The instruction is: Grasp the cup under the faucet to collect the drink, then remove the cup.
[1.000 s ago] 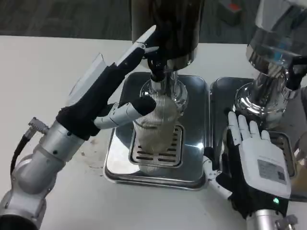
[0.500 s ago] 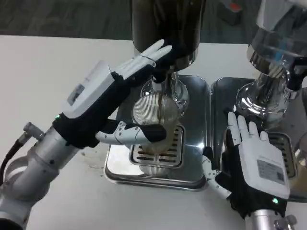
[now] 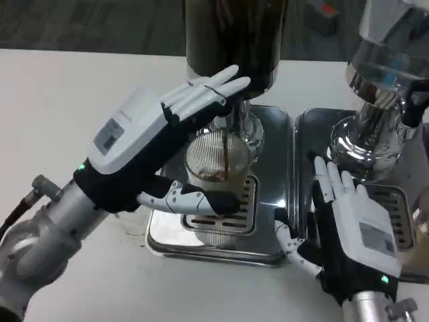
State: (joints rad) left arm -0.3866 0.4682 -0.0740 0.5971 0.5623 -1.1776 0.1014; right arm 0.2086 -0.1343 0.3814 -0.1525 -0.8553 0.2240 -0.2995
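Cup is a clear, vertically ribbed plastic tumbler, upright on the slotted grate of the steel drip tray, directly below the faucet of the dark dispenser. A thin brown stream runs from the faucet into the cup; a shallow layer of brown liquid with a light foamy edge sits near the bottom. The rest of the cup wall is see-through, grate lines visible behind it.

Left hand: fingers stretched straight over the cup toward the dispenser, thumb hovering above and in front of the cup. Cup sits below the thumb and fingers. Thumb is not touching the wall; cannot tell if the fingers bear on it, but they are not closed around it, so there is no firm grip.

Right hand: flat, fingers apart, holding nothing, moving above the seam between the drip tray and the second tray to the right, under the chrome dispenser. Well apart from the cup.

All on a white table.
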